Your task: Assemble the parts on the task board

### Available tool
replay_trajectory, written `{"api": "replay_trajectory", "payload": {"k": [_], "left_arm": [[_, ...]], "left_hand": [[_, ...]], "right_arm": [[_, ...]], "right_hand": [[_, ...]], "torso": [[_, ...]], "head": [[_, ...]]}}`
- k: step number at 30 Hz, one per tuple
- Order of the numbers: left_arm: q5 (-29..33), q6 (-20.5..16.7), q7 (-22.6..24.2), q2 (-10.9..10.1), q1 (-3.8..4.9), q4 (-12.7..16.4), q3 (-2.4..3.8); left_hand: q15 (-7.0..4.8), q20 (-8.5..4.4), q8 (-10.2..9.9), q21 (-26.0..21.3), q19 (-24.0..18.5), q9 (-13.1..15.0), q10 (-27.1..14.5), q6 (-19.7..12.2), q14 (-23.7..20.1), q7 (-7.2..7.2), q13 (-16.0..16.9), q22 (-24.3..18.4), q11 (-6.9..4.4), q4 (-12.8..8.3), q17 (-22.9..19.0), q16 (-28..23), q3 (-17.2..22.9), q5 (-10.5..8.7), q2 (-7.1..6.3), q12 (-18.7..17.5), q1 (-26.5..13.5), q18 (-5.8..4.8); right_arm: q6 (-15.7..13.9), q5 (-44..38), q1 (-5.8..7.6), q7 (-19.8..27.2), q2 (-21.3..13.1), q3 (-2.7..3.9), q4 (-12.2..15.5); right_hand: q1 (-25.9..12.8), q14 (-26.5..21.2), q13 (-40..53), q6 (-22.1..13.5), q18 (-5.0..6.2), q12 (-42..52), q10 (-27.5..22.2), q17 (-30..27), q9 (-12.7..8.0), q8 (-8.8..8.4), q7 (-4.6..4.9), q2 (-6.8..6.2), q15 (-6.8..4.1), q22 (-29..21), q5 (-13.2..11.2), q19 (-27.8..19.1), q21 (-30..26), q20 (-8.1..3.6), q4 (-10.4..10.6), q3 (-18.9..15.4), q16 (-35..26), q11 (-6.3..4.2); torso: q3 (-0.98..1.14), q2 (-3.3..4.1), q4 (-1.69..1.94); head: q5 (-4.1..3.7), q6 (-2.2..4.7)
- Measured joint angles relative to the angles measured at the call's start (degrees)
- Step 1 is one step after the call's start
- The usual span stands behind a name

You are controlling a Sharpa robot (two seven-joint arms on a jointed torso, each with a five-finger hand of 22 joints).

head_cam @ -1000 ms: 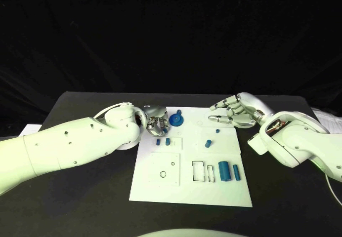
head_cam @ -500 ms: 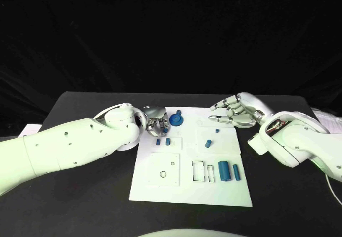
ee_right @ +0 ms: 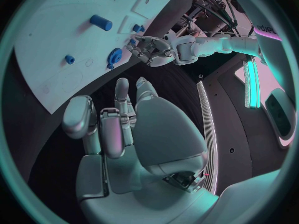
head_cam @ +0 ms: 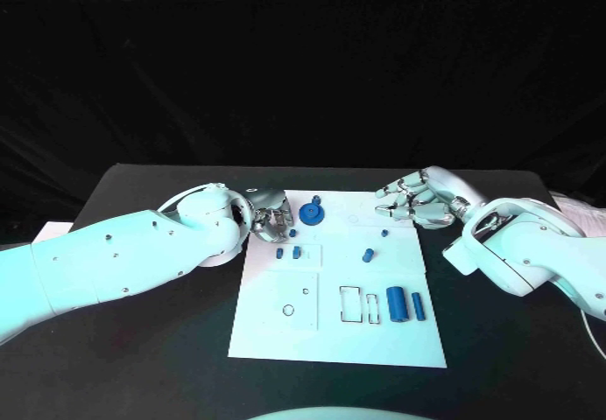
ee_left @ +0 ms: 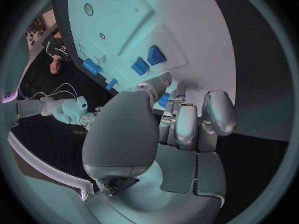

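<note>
The white task board (head_cam: 331,337) lies in the middle of the black table. A blue gear (head_cam: 311,213) sits near its far edge. My left hand (head_cam: 266,213) hovers just left of the gear with its fingers curled. A small blue part (head_cam: 293,234) shows right at its fingertips, and the same part (ee_left: 164,100) appears between thumb and fingers in the left wrist view. I cannot tell whether it is pinched or lying on the board. My right hand (head_cam: 416,199) hangs over the board's far right corner, fingers loosely bent, holding nothing.
Two short blue pegs (head_cam: 288,253) stand left of the board's centre. Two small blue pieces (head_cam: 368,255) lie right of centre. Two blue cylinders (head_cam: 405,304) lie near the right edge, beside rectangular slots (head_cam: 359,304). Round holes (head_cam: 289,309) mark the lower left plate.
My left hand has barely moved and is still by the small blue part at its fingertips. The right hand has barely moved.
</note>
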Motion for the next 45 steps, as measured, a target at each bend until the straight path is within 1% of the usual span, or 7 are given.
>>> {"api": "replay_trajectory", "payload": {"k": [5,9,15,18,27,31,45], "left_arm": [[0.13,-0.63,-0.01,-1.3,-0.03,0.29,-0.02],[2.07,-2.66,1.09,-2.91,-0.07,0.89,-0.08],[20.63,-9.67,9.98,-6.0,-0.03,2.19,-0.29],[33.92,-12.0,16.59,-7.43,-0.05,3.29,-0.73],[70.09,-14.18,31.7,-10.35,-0.11,6.43,-1.36],[79.22,-14.27,35.01,-10.95,-0.25,7.72,-1.43],[89.01,-14.26,38.7,-11.5,-0.39,9.18,-1.49]], "left_hand": [[0.0,0.0,0.13,0.0,0.0,0.0,-0.01,0.0,0.0,0.0,0.11,0.0,0.01,-0.44,0.0,0.0,0.44,0.0,0.02,0.0,0.02,0.02],[0.0,0.23,1.69,-1.15,-0.24,0.35,0.16,2.84,0.0,0.11,0.28,-0.11,0.08,-0.66,-0.05,0.22,1.63,0.0,0.61,0.0,0.61,0.04],[1.08,0.88,3.03,-25.9,-10.8,0.37,-0.19,5.75,-8.78,1.68,0.2,-13.14,1.45,-2.01,-21.54,-12.99,4.55,0.0,2.33,0.52,2.03,4.17],[1.59,1.13,3.03,-31.07,-13.9,0.12,-0.52,5.47,-11.72,2.0,0.19,-15.7,1.75,-2.32,-27.11,-16.76,4.8,0.0,2.42,1.0,2.12,4.16],[1.32,1.32,3.02,-32.72,-15.26,0.02,0.22,5.47,-13.82,1.99,0.76,-16.62,1.02,-2.15,-30.28,-18.26,1.49,-0.27,3.16,4.01,0.13,4.16],[1.32,1.32,3.02,-32.72,-15.26,0.02,0.4,5.46,-13.82,1.98,0.81,-16.65,0.84,-2.31,-30.35,-18.26,1.33,-0.27,3.16,4.33,0.14,4.16],[1.32,1.32,3.01,-32.96,-15.26,0.02,0.42,5.44,-13.82,1.96,0.86,-16.82,0.82,-2.64,-30.49,-18.26,0.72,-0.27,3.16,4.67,0.14,4.15]], "right_arm": [[1.05,-3.29,0.0,-1.18,-0.25,0.0,-1.06],[2.12,-8.63,0.0,-2.7,-0.36,0.0,-1.67],[4.77,-20.81,0.0,-6.35,0.05,0.0,-2.07],[6.42,-26.9,-0.03,-8.41,0.6,0.0,-2.47],[10.81,-39.0,-0.8,-12.38,2.91,-0.01,-4.25],[12.33,-41.57,-1.39,-13.1,4.25,-0.08,-5.38],[14.96,-44.59,-2.25,-13.35,6.89,-0.23,-7.32]], "right_hand": [[6.12,0.0,-10.55,1.2,0.0,-10.7,-1.25,0.05,0.0,0.0,0.1,0.29,0.0,-0.47,-2.49,-0.39,-0.34,-0.02,-1.15,3.51,-0.83,0.43],[8.72,0.21,-19.4,3.52,0.0,-17.95,-0.5,0.05,-0.09,0.0,0.59,-1.27,0.21,-0.2,-4.05,-0.37,-0.34,0.0,-1.47,7.16,-0.83,1.29],[10.19,0.21,-27.15,5.49,0.01,-22.83,0.79,0.04,-0.24,0.0,-0.16,-2.75,0.21,0.39,-7.55,-0.07,-0.34,0.3,-1.63,11.7,-0.49,0.98],[9.92,0.19,-28.87,5.69,0.01,-23.82,0.79,0.04,-0.33,-0.05,-0.18,-3.52,0.22,0.39,-8.7,-0.18,-0.34,0.42,-1.41,12.75,-0.49,0.98],[9.13,0.0,-33.56,5.62,0.01,-24.51,-0.23,0.03,-0.78,-0.28,-0.78,-5.02,0.42,0.23,-10.37,-0.27,-0.34,0.51,-1.51,16.47,-0.49,0.83],[8.83,0.0,-35.05,5.74,0.01,-24.51,-0.41,0.03,-0.88,-0.28,-0.89,-5.32,0.41,0.23,-10.47,-0.5,-0.34,0.29,-1.79,17.68,-0.49,0.82],[8.6,0.22,-36.37,6.0,0.01,-24.5,-0.41,0.02,-0.93,-0.28,-1.15,-5.54,0.19,0.24,-10.69,-0.49,-0.34,0.29,-1.79,19.1,-0.49,0.82]], "torso": [[-0.03,-0.04,0.07],[-0.03,-0.05,0.09],[0.01,-0.02,0.04],[0.01,0.02,0.04],[-0.11,0.05,0.13],[-0.11,0.06,0.13],[-0.07,0.08,0.11]], "head": [[-0.15,0.16],[-0.27,0.38],[-0.85,0.79],[-1.3,0.9],[-2.11,1.14],[-2.15,1.18],[-2.1,1.01]]}}
